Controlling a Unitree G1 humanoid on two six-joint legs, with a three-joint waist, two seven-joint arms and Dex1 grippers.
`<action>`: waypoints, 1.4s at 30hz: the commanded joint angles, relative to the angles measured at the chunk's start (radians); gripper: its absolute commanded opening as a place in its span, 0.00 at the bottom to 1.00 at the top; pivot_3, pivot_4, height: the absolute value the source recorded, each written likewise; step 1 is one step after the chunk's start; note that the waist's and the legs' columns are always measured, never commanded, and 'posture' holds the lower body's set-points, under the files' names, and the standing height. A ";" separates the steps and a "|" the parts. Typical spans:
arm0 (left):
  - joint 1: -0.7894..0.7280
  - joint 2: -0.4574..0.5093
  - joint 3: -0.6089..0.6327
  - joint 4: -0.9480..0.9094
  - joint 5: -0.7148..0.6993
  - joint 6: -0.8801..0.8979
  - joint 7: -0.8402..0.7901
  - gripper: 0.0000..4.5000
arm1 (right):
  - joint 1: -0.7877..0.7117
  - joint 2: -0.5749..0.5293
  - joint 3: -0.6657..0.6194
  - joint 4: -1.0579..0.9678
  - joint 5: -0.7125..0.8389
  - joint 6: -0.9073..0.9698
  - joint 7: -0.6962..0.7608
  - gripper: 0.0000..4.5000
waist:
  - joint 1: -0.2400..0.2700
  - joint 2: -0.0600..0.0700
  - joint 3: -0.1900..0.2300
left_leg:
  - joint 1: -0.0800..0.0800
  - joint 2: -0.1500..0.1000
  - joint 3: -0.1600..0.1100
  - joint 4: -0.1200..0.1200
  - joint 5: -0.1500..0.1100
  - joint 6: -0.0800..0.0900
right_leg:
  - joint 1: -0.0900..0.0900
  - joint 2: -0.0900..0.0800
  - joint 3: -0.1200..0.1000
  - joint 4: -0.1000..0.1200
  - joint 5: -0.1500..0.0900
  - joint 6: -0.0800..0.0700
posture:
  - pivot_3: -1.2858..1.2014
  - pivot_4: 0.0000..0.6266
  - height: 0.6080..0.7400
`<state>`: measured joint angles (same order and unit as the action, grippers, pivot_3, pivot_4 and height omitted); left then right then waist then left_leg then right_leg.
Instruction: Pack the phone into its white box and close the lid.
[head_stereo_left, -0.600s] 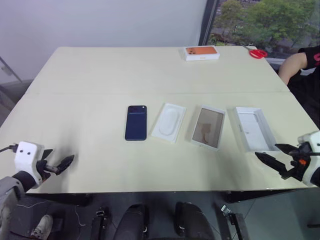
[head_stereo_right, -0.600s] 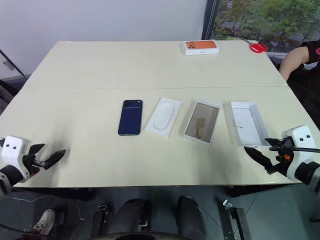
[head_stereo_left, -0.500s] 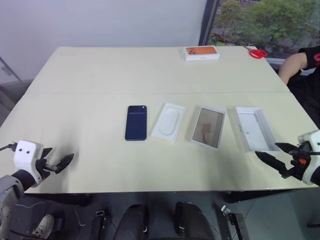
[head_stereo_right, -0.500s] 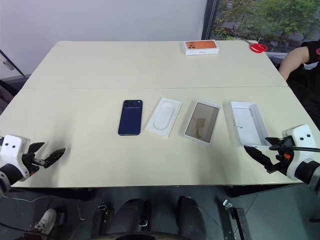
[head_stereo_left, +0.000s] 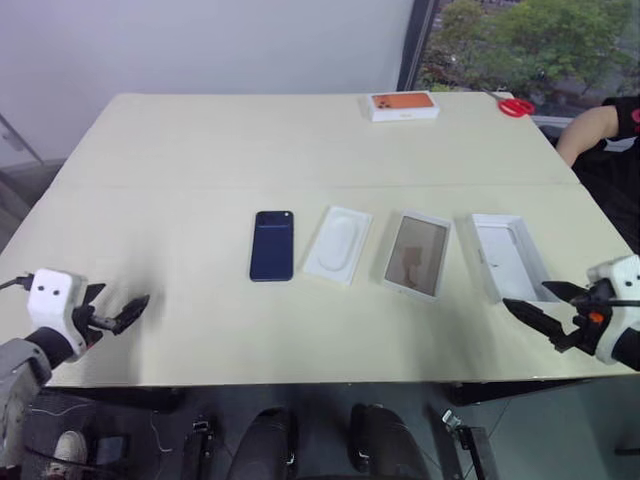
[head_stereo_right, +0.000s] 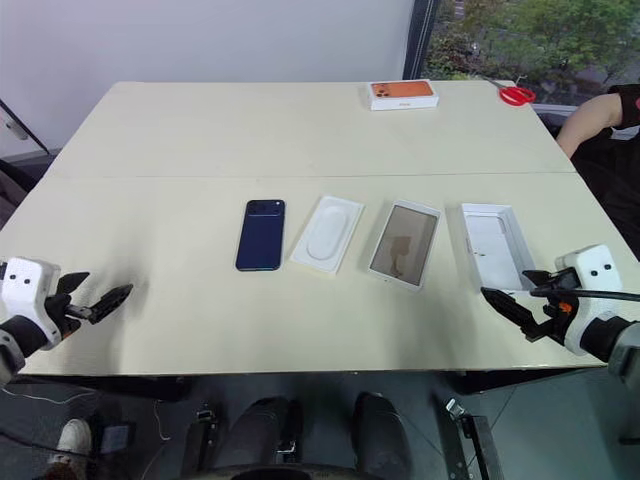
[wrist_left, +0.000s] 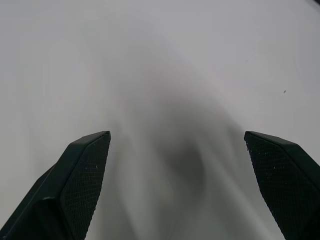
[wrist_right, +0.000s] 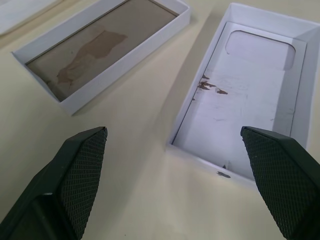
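The left gripper (head_stereo_left: 120, 317) is hovering over the near left edge of the cream table (head_stereo_left: 200, 150), at about eight o'clock from the table's middle, its two black fingers (wrist_left: 82, 175) standing wide apart and holding nothing.

Moving rightward, four items are lying in a row across the middle of the table. The phone (head_stereo_left: 272, 245) is resting flat with its dark blue back up and its camera cluster at the far end, at about nine o'clock from the row's centre. Just beside it, a thin white insert (head_stereo_left: 338, 245) with an oval recess is lying slightly tilted. Next, the white box (head_stereo_left: 418, 254) is sitting open side up, showing its brownish-grey floor, with nothing inside it. At three o'clock from the box, the lid (head_stereo_left: 510, 257) is lying on its back, its plain white inside facing up, apart from the box.

At the far edge, around one o'clock, an orange-topped box (head_stereo_left: 402, 105) is sitting, and further right a pair of red scissors (head_stereo_left: 516, 106) is lying near the corner. A person's arm (head_stereo_left: 590, 128) is showing past the table's far right corner.

The right gripper (head_stereo_left: 545, 313) is hovering at the near right edge, at about six o'clock from the lid and just short of it, its fingers (wrist_right: 80, 175) spread wide and gripping nothing.
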<state>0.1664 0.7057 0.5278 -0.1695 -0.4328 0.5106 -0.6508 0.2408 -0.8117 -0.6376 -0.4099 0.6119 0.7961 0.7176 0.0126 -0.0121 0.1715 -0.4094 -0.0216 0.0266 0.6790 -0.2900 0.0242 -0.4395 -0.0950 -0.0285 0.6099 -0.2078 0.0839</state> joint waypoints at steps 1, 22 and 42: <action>-0.036 -0.006 -0.018 -0.070 -0.040 0.023 0.001 1.00 | -0.036 0.002 0.008 -0.061 0.024 -0.011 -0.014 0.99 | 0.000 0.000 0.000 | 0.000 0.000 0.000 0.000 0.000 0.000 | 0.000 0.000 0.000 0.000 0.000 0.000 | 0.52 0.24 1.00; -0.707 -0.428 -0.481 -0.101 -0.116 0.583 0.342 1.00 | -0.291 0.082 0.304 -0.300 0.144 0.068 -0.197 0.99 | 0.000 -0.003 0.001 | 0.001 -0.001 -0.001 0.005 0.000 0.002 | 0.005 0.007 -0.002 0.001 0.003 0.005 | 0.52 0.24 1.00; -1.103 -0.738 -0.331 0.246 0.021 0.953 0.693 1.00 | -0.267 0.070 0.319 -0.324 0.173 0.065 -0.227 0.99 | 0.002 -0.004 0.002 | 0.002 -0.002 -0.002 0.006 0.000 0.003 | 0.006 0.010 -0.002 0.003 0.002 0.008 | 0.52 0.24 1.00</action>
<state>-0.8984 -0.0282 0.1946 0.0810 -0.4329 1.4728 0.0269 -0.0216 -0.7296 -0.2930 -0.7042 0.7708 0.8741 0.4872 0.0147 -0.0160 0.1732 -0.4073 -0.0232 0.0242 0.6846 -0.2903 0.0272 -0.4332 -0.0850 -0.0308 0.6130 -0.2060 0.0917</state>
